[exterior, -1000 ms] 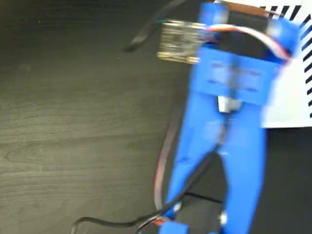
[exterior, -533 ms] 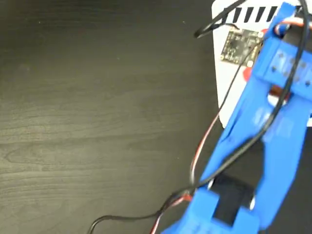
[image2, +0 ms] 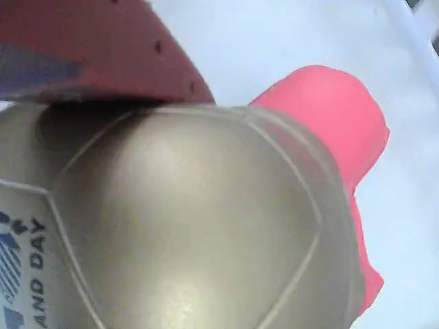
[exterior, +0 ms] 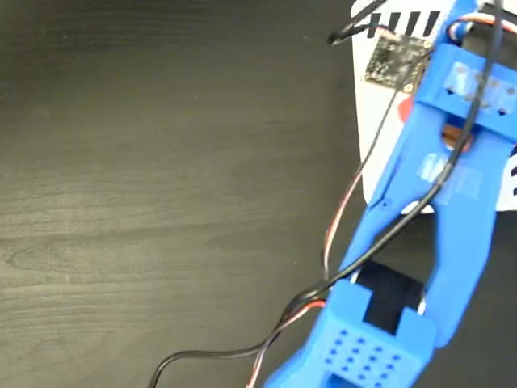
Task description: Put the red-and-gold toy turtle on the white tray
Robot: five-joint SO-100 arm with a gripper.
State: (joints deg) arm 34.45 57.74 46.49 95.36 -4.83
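The red-and-gold toy turtle [image2: 192, 226] fills the wrist view: gold domed shell with dark print at the lower left, red head [image2: 329, 110] at the right. One dark red finger [image2: 89, 48] presses on the shell from the top; the other finger is hidden. White tray [image2: 274, 41] surface lies behind the turtle. In the fixed view the blue arm [exterior: 452, 202] reaches over the white tray [exterior: 380, 162] at the right edge. My gripper [exterior: 444, 133] is mostly hidden under the arm there, with a bit of the red turtle [exterior: 408, 109] showing beside it.
Dark wood-grain table [exterior: 161, 178] spreads to the left in the fixed view. Black and red cables [exterior: 339, 234] trail from the arm to the bottom edge. A small circuit board [exterior: 396, 61] sits on the arm above the tray's striped edge.
The arm has swung to the right, from the table beside the tray to above the tray. In the last half second it shifted only slightly.
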